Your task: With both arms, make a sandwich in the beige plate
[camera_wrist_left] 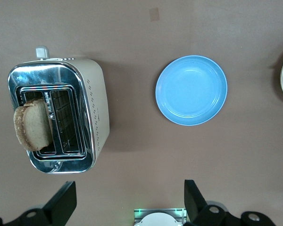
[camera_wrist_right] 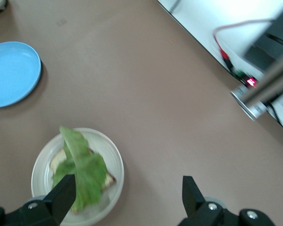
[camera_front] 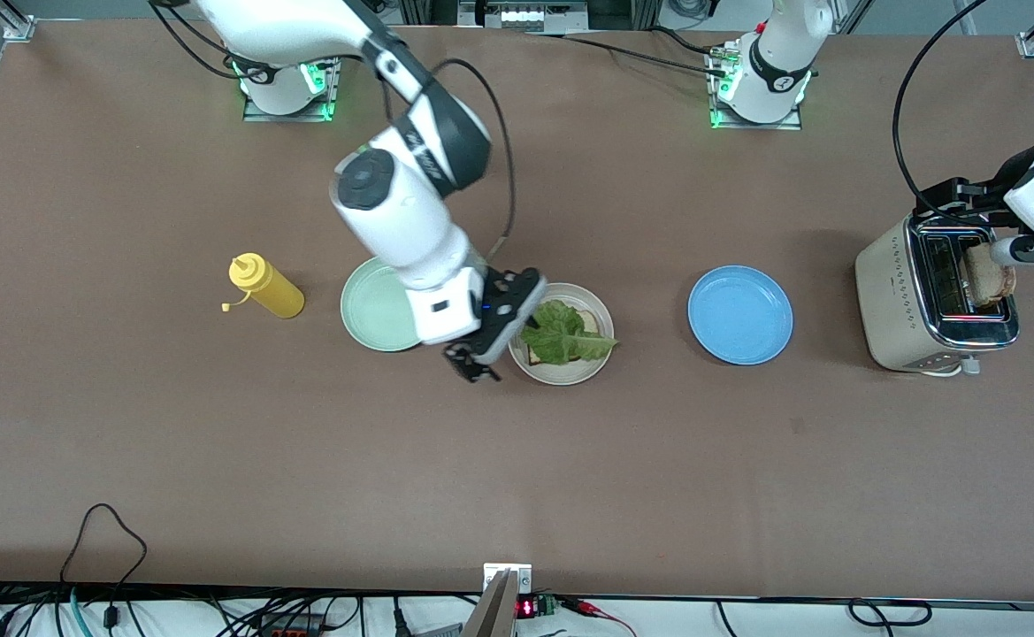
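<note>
Lettuce [camera_front: 564,334] on toast [camera_wrist_right: 102,175] in the beige plate [camera_front: 596,364], just below the right gripper [camera_front: 478,360], fingers [camera_wrist_right: 63,195] spread wide, holding nothing. Likely dropped there as filling. Left gripper [camera_wrist_left: 127,205] over the toaster [camera_front: 901,310], fingers wide too, probably ready for the second toast slice [camera_wrist_left: 32,124] sticking up. Brown table [camera_front: 216,460], with blue plate [camera_front: 739,315], mint-green plate [camera_front: 373,310], yellow squeeze bottle [camera_front: 265,286].

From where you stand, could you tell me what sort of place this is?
Probably a robotics lab set up as a mock kitchen: two arms bolted to a brown table, a toaster, and loose cables along its edge.
</note>
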`<state>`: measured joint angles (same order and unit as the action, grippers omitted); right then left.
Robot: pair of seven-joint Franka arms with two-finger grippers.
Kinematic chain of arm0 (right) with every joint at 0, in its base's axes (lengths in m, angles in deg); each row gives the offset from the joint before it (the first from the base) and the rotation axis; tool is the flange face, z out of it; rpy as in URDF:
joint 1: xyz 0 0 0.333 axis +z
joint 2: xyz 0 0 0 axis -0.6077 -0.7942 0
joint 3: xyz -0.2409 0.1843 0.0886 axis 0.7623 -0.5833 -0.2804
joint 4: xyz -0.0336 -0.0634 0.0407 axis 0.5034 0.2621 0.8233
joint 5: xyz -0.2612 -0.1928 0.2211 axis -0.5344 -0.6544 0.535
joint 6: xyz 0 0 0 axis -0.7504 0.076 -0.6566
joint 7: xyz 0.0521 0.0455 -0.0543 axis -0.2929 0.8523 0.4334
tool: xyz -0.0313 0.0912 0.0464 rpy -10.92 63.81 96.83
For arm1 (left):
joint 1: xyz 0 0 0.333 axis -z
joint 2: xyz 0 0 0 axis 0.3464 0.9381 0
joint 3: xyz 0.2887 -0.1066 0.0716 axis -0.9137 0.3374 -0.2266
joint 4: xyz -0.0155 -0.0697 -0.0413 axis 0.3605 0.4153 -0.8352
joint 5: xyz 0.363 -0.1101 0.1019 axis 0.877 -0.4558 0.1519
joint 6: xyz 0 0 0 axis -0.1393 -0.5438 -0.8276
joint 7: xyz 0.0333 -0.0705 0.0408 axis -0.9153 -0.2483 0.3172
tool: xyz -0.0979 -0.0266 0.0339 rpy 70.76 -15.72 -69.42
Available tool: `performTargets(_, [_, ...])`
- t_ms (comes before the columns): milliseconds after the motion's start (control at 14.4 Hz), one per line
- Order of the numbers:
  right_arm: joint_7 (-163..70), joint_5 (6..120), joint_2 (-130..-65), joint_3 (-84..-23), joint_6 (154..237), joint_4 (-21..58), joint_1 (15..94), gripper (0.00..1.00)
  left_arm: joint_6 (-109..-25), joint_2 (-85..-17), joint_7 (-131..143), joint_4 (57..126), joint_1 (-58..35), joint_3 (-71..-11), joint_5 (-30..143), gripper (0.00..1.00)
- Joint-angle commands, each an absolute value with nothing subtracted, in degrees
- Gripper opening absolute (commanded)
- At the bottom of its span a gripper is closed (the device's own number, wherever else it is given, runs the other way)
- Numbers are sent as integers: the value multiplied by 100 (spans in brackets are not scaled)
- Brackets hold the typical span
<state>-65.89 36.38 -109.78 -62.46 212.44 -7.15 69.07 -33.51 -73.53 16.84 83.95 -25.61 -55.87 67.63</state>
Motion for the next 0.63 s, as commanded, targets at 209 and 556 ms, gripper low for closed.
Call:
performTargets(209, [-6465, 3484, -10264, -6408, 19796, -535, 5766, 100, -3242, -7339, 1668, 8276, -2554, -5517, 6688, 100])
performTargets(556, [-5641, 3230, -9755, -6408, 18521, -500, 5026, 100, -3181, -7321, 1720, 8285, -2616, -5560, 6697, 100])
